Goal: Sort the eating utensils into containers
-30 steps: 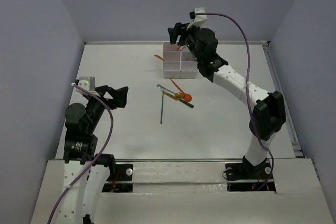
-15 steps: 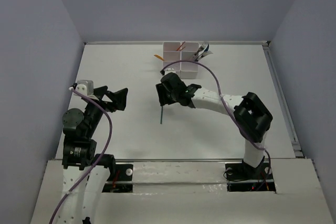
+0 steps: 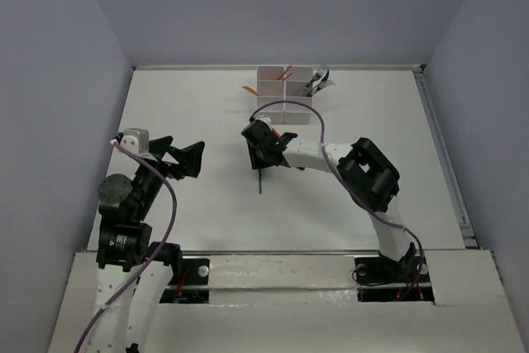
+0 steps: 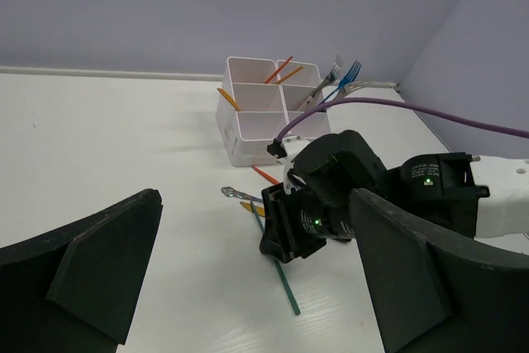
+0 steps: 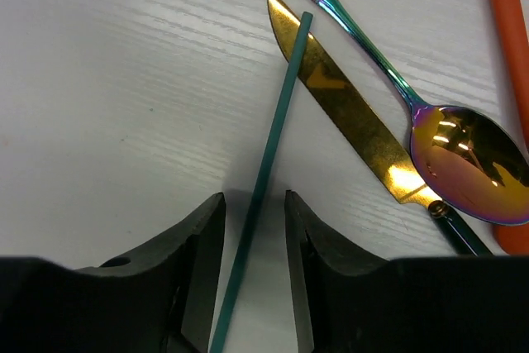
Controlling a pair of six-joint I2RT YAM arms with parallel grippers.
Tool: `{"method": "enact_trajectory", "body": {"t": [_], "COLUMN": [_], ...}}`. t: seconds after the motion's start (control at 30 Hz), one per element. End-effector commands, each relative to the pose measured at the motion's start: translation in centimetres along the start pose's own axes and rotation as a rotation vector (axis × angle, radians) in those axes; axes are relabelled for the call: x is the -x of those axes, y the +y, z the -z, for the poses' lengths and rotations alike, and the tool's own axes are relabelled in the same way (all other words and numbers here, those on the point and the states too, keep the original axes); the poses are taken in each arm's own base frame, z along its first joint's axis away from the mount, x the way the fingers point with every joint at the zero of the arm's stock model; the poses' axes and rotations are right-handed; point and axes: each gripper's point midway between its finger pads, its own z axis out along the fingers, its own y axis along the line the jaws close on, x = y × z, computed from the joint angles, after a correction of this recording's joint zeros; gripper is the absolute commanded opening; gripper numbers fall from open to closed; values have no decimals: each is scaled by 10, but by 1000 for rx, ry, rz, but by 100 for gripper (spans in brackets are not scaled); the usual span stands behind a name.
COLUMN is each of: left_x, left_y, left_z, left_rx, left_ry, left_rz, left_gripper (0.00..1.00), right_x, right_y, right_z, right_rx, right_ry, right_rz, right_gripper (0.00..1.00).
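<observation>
Now the right gripper (image 5: 252, 201) sits low over the teal stick (image 5: 277, 113), with one finger on each side and a little gap left, so it holds nothing yet. To do this well, it should squeeze right on the stick and lift it straight up. It should not bump the gold knife (image 5: 347, 113), which crosses the stick's far end, or the shiny spoon (image 5: 463, 163). The right arm reaches to the middle of the table (image 3: 207, 204) with its wrist tipped down. The white containers (image 4: 256, 130) stand farther back. The left gripper (image 3: 188, 153) hangs wide open and empty.
</observation>
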Motion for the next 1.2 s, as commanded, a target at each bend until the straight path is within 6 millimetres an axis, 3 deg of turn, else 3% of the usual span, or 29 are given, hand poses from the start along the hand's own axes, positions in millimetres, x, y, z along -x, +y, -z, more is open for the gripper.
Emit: {"method": "enact_trajectory", "body": {"t": [0.0,0.27,0.33,0.43,0.7,0.73,0.8,0.83,0.87,0.9,1.03,1.07,1.1,1.13,1.17], "left_x": [9,9,9,9,5,5,4,4,3,2,1,0,0,0,0], "left_y": [-7,-8,-8,-7,-5,-4,-4,-3,-3,-2,1,1,1,2,4], "left_z": [0,0,1,0,-2,-2,-3,-3,-4,-4,-7,-7,-7,-8,-8], "left_rx": [-33,-37,-37,-33,-23,-22,-19,-17,-16,-13,0,2,3,3,12], "left_ry": [-39,-41,-41,-39,-25,-26,-23,-21,-20,-16,-6,-4,-3,-3,-4], "left_rz": [-13,-12,-12,-13,-9,-9,-9,-7,-8,-6,-4,-4,-3,-5,-5], "left_gripper": [99,99,99,99,99,99,99,99,99,99,99,99,99,99,99], "right_x": [-6,-21,-17,-4,91,114,142,166,182,200,275,280,292,319,320], "right_y": [-2,-24,-27,-29,-8,-5,-20,-21,-26,-45,-67,-70,-72,-74,-71], "right_z": [-4,6,12,25,103,121,130,142,146,146,160,142,141,158,135], "right_rx": [-62,-131,-139,-135,34,76,80,118,132,123,129,110,104,108,101], "right_ry": [11,31,15,-38,-339,-423,-500,-580,-633,-680,-943,-950,-983,-1078,-1072], "right_rz": [-7,15,10,1,-38,-44,-71,-78,-91,-115,-123,-108,-101,-90,-70], "right_gripper": [31,9,0,0,0,0,0,0,0,0,0,0,0,0,0]}}
